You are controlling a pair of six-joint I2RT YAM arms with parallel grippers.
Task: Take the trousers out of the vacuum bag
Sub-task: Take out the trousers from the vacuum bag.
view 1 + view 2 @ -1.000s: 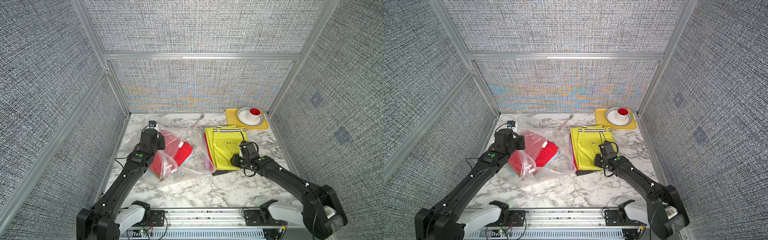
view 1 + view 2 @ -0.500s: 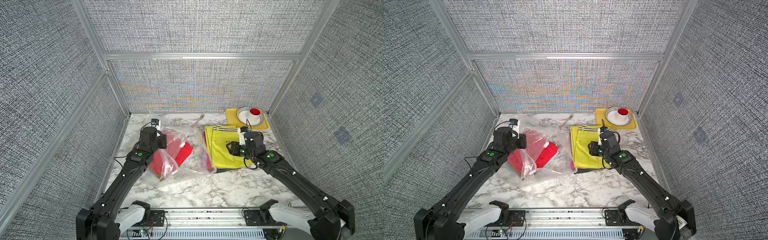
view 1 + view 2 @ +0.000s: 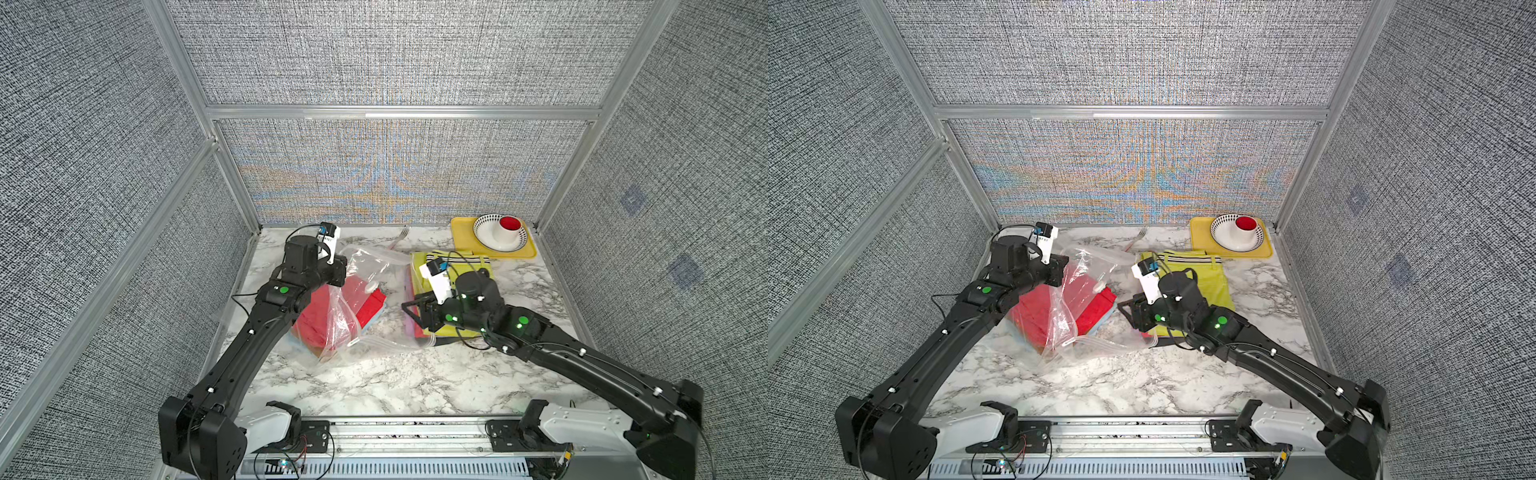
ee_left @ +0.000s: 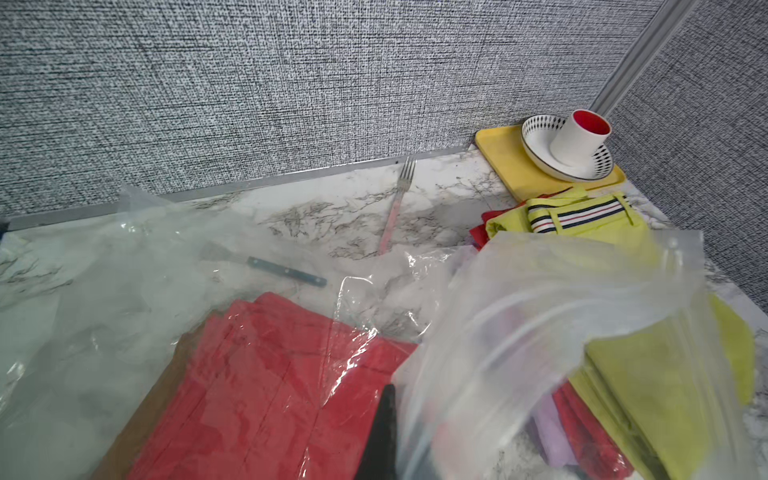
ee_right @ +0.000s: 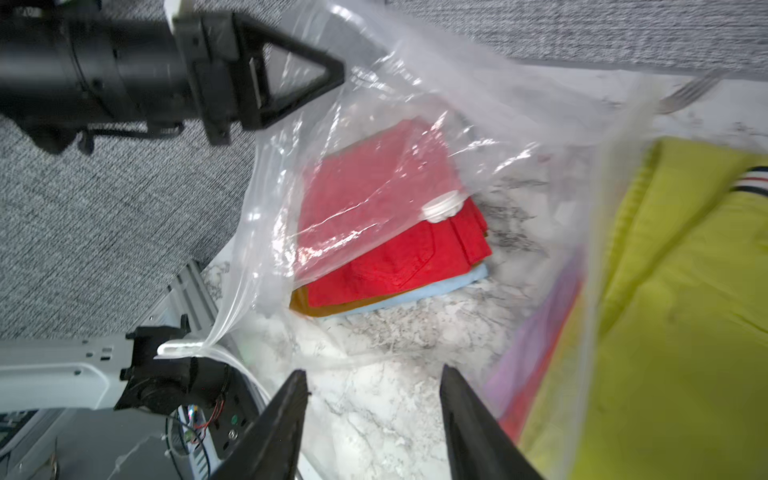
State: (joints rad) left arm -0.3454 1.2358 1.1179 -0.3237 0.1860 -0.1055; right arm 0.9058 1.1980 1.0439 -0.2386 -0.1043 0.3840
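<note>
Right claw (image 5: pixel 374 370) hangs high over bare marble, fingers well apart, nothing between them, just short of the vacuum bag (image 5: pixel 415 104) and its open mouth. Left claw (image 5: pixel 332 70) is pinched tight on the bag's film and holds it up off the worktop (image 3: pixel 374 386).

Nearest us, a wide strip of marble shows bare up to the front rail (image 3: pixel 407 430). Next, under the raised film, red trousers (image 5: pixel 395 249) sit on orange trousers (image 5: pixel 316 307) and light blue trousers (image 5: pixel 449 284), with the white valve (image 5: pixel 442 208) on top.

Crowding the right claw's side, yellow trousers (image 3: pixel 1219 282) top a pile with lilac trousers (image 5: pixel 536 332) beneath, and the film's edge reaches it.

Farther back, a knife (image 4: pixel 286 270) lies under the film. A fork (image 4: pixel 399 199) lies by the back wall (image 3: pixel 386 174). Far right corner: a yellow tray (image 4: pixel 503 158) carrying a bowl (image 4: pixel 536 129) and a cup (image 4: pixel 577 141).
</note>
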